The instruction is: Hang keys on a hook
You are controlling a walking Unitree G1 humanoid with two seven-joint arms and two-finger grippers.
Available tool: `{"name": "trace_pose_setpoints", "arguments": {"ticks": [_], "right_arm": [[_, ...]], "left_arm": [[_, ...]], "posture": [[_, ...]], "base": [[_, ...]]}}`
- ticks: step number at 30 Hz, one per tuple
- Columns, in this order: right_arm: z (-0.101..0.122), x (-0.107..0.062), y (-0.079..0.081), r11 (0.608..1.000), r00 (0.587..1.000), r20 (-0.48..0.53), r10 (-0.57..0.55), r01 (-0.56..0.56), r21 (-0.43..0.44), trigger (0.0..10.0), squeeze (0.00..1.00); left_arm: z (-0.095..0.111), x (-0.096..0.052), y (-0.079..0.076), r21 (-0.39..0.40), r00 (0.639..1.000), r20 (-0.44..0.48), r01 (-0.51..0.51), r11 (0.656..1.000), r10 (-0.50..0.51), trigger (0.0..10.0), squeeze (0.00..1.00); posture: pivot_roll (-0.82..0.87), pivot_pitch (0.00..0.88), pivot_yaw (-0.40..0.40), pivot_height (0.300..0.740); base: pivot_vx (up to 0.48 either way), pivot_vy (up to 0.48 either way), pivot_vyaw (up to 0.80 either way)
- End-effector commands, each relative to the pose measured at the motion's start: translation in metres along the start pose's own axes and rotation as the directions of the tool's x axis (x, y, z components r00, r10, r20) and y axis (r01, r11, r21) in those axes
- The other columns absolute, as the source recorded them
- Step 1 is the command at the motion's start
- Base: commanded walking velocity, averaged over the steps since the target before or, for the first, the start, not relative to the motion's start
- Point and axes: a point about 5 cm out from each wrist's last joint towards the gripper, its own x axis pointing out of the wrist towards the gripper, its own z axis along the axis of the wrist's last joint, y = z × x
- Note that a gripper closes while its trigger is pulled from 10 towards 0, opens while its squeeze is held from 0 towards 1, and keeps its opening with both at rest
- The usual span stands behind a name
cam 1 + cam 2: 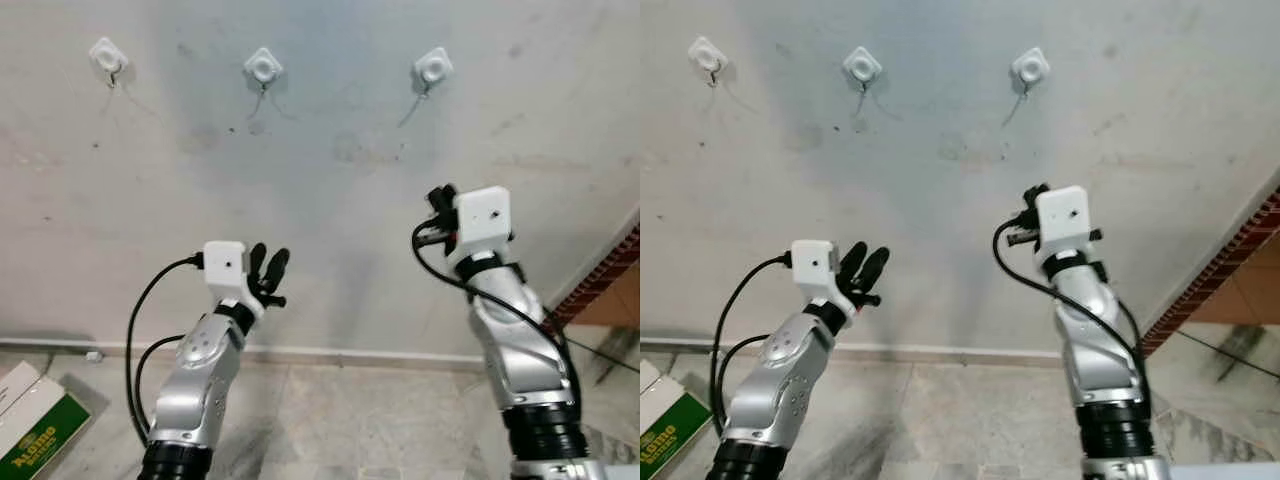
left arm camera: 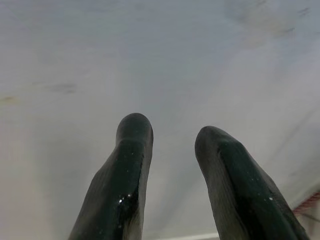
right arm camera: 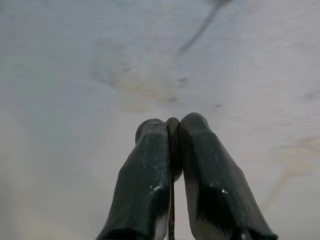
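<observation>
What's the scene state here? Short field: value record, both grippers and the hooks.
wall: white wall straight ahead, scuffed
hooks: three in a row, left hook, middle hook, right hook; nothing hanging on any
left gripper: raised toward the wall, fingers apart, empty
right gripper: raised below the right hook, fingers pinched on a thin item, likely the keys
floor: green and white box at lower left

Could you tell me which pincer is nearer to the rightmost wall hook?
The right pincer, raised just below the rightmost hook and a little to its right. The left pincer is lower and far off to that hook's left.
</observation>
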Motion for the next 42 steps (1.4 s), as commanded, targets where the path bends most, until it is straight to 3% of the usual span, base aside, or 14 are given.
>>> {"name": "trace_pose_setpoints", "arguments": {"ticks": [1,20,42], "right_arm": [[0.0001,-0.0007,-0.0073,1.0,1.0,-0.002,-0.015,0.015,-0.006,10.0,0.0],[-0.0008,-0.0007,-0.0064,1.0,1.0,-0.005,-0.011,0.011,-0.008,10.0,0.0],[0.004,0.0001,-0.0046,1.0,1.0,0.024,-0.007,0.007,0.01,10.0,0.0]], "left_arm": [[-0.0016,0.0,-0.0042,0.002,1.0,-0.005,0.008,1.0,-0.008,10.0,0.0],[-0.002,0.0001,-0.0037,-0.002,1.0,-0.006,0.007,1.0,-0.007,10.0,0.0],[0.0008,0.0005,-0.0032,-0.026,1.0,0.012,0.016,1.0,-0.016,10.0,0.0]], "posture": [[-0.1,0.084,-0.009,0.74],[-0.1,0.084,-0.009,0.74],[-0.1,0.095,-0.01,0.74]], "base": [[0.0,0.0,0.0],[0.0,-0.337,0.0],[0.0,0.0,0.0]]}}
